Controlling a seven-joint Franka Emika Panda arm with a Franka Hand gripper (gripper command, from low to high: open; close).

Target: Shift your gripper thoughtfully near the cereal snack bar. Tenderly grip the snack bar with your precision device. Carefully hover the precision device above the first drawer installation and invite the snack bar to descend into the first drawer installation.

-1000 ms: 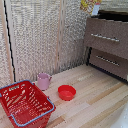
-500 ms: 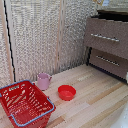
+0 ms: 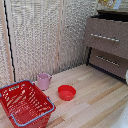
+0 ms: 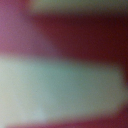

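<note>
The dark brown drawer cabinet stands at the exterior view's right, with two wide fronts and thin silver bar handles. The upper front stands out further than the lower one. No fingers show in either view. A white sliver at the exterior view's right edge may be part of the arm. The wrist view is a close blur of dark red and pale greenish bands, and I cannot tell what it shows. I cannot make out the snack bar. A pale yellowish shape sits above the cabinet top, too cut off to name.
A red mesh basket stands at the front of the exterior view's left on the pale wooden floor. A pink mug and a red bowl stand beside it. A woven beige screen closes the back.
</note>
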